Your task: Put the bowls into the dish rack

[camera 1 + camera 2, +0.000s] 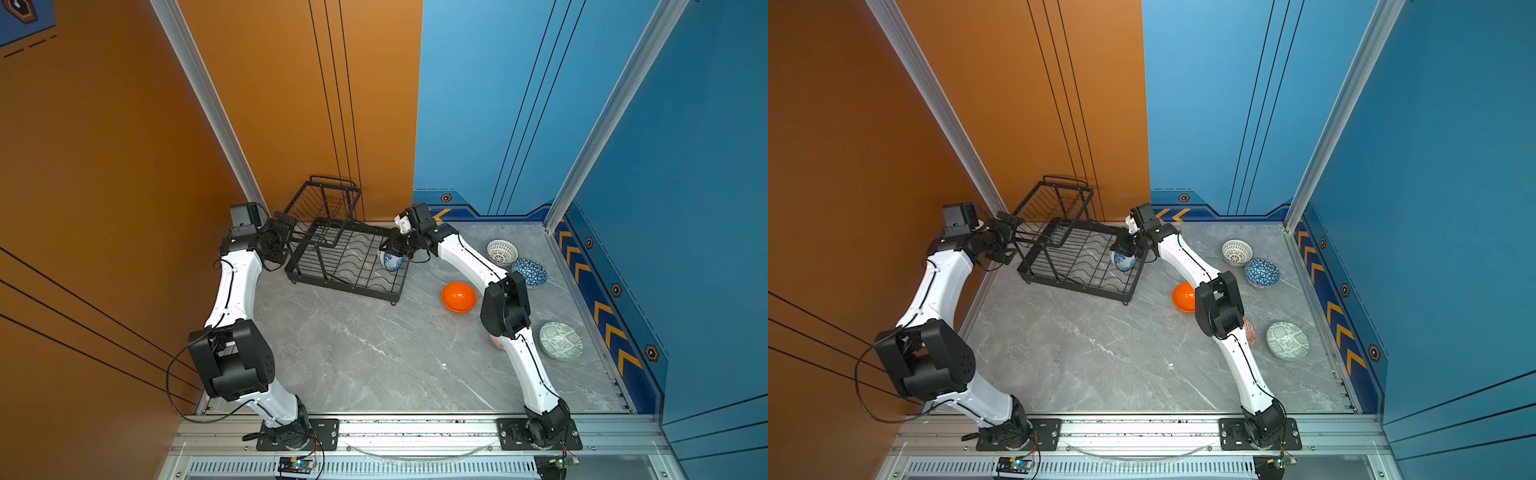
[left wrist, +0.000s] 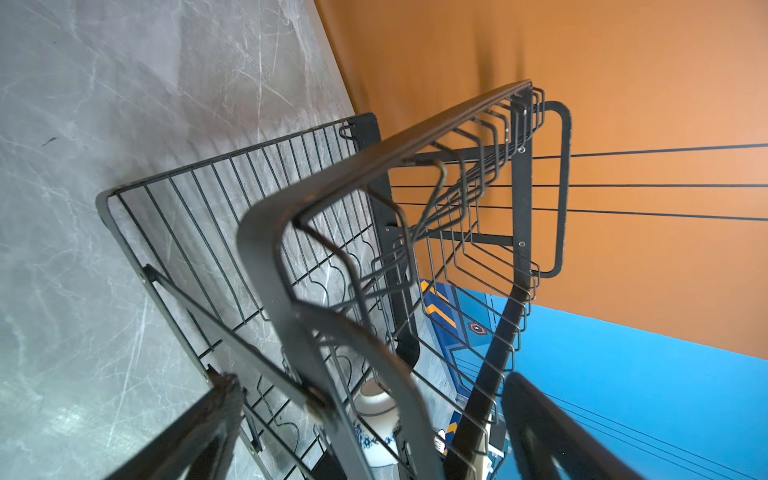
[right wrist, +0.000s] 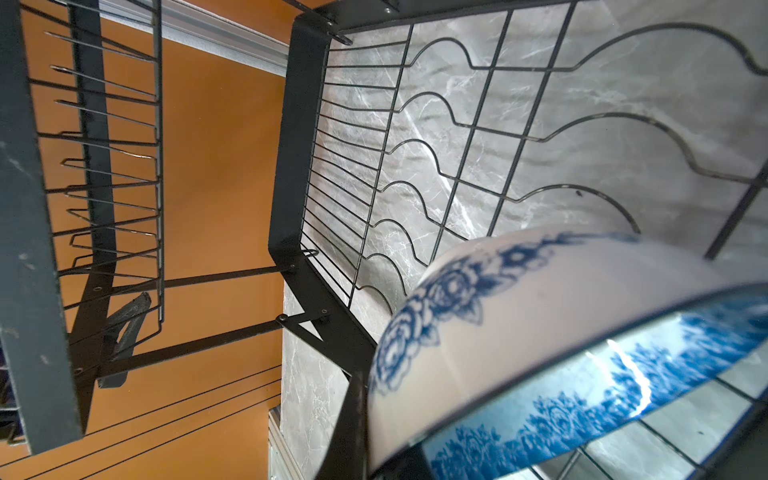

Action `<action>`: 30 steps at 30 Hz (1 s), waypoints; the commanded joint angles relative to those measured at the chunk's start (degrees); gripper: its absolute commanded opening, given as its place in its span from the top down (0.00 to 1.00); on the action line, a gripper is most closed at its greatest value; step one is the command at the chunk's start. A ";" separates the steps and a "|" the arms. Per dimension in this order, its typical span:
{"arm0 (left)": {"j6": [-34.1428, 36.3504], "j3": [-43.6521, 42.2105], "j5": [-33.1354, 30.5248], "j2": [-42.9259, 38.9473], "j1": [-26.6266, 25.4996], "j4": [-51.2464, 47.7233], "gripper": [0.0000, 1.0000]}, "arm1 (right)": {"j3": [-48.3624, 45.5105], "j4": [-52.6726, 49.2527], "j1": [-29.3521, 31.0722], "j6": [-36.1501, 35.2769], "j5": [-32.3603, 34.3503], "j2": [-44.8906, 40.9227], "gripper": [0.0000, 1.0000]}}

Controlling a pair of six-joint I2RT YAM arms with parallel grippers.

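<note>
The black wire dish rack [image 1: 345, 257] [image 1: 1075, 257] stands at the back. My right gripper [image 1: 392, 249] [image 1: 1126, 248] is shut on the rim of the blue-white floral bowl [image 1: 391, 262] [image 3: 540, 332]. It holds the bowl tilted over the right end of the rack's lower tray [image 3: 415, 145]. My left gripper [image 1: 286, 226] [image 2: 374, 436] is open at the rack's left end. Its fingers [image 2: 199, 424] stand wide on either side of the raised basket's rim, and I cannot tell whether they touch it. Through the wires the left wrist view shows the floral bowl [image 2: 376, 415].
On the table right of the rack lie the orange bowl [image 1: 459, 297], the white lattice bowl [image 1: 502, 252], the blue triangle bowl [image 1: 529, 272] and the pale green bowl [image 1: 560, 340]. The orange-white bowl [image 1: 1249, 330] is mostly hidden behind my right arm.
</note>
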 commanded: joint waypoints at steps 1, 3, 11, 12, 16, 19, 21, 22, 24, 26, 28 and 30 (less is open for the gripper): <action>0.78 -1.72 0.16 -3.79 0.70 -0.79 0.02 | 3.91 1.41 -0.50 -1.86 -1.00 -1.78 1.00; 1.75 -2.46 -0.18 -5.25 0.84 -1.94 0.02 | 5.26 0.61 -0.85 -2.84 -0.45 -2.47 1.00; 3.69 -8.99 -1.72 -13.29 -0.47 -3.28 0.02 | 8.74 -15.02 -5.53 -10.46 10.23 -6.93 1.00; 4.16 -9.68 -2.23 -14.34 -1.00 -3.52 0.02 | 9.62 -18.44 -6.15 -12.19 12.63 -7.09 1.00; 6.36 -10.94 -4.45 -16.91 -4.50 -3.63 0.02 | 10.89 -28.91 -8.00 -18.70 21.91 -7.91 1.00; 9.05 -10.00 -7.04 -17.64 -8.47 -3.66 0.02 | 10.95 -34.38 -9.54 -21.18 27.37 -8.03 1.00; 9.57 -9.33 -8.09 -17.23 -11.29 -3.53 0.02 | 11.14 -37.60 -10.39 -22.28 29.93 -7.29 1.00; 9.97 -9.03 -8.56 -16.77 -12.55 -3.39 0.02 | 11.39 -38.99 -10.54 -22.76 30.88 -6.85 1.00; 10.76 -8.26 -9.02 -15.62 -15.22 -2.74 0.02 | 11.50 -41.26 -10.52 -23.87 32.99 -5.80 1.00; 11.32 -7.45 -9.21 -14.49 -17.37 -2.15 0.02 | 11.61 -42.55 -10.14 -25.10 34.55 -4.82 1.00; 11.77 -6.58 -9.22 -13.28 -19.06 -1.97 0.02 | 11.47 -43.55 -9.56 -26.05 36.34 -3.65 1.00; 11.74 -5.89 -8.94 -12.15 -20.17 -1.96 0.02 | 11.47 -44.16 -9.26 -26.62 37.72 -2.28 1.00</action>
